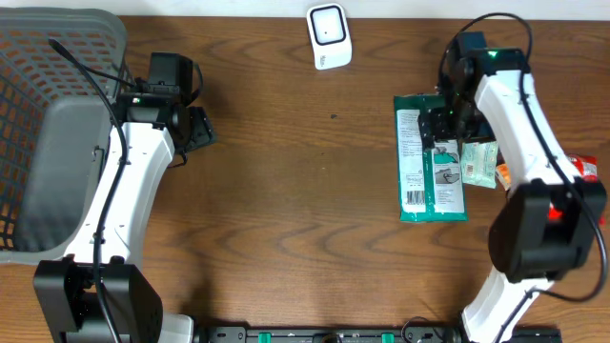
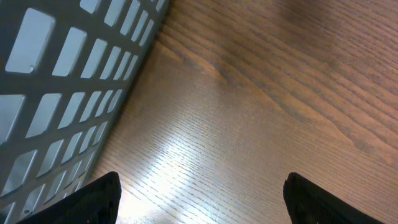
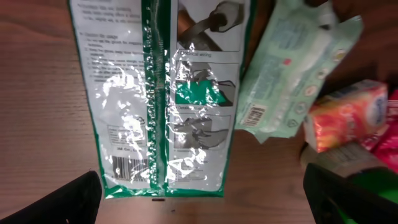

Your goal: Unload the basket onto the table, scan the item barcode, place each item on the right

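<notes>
Pouch [image 1: 431,157], green and glossy, lay flat on the wooden table [image 1: 286,219] on the right side, printed back facing up. Its long axis ran from the far edge toward the robot. Right gripper [image 3: 208,202] hovered directly above it, fingers spread wide with the pouch's near end between them, pinching nothing. The right arm was plainly the nearer one. Left gripper [image 2: 211,205] was also spread and empty, well apart over bare wood beside the grey basket [image 1: 57,57]. The white scanner [image 1: 328,36] stood at the far edge, away from and to the left of the pouch, so any presentation would likely mean lifting the pouch and carrying it that way. The pouch's barcode [image 3: 127,165] sat at the near-left corner of the back panel, beneath a block of white text too fine to read. Instruction pictures filled the other column. A pale-green wipes pack [image 3: 292,68] lay just beside the pouch, with an orange packet [image 3: 348,115] beyond it. No brand name was legible on any of them.
</notes>
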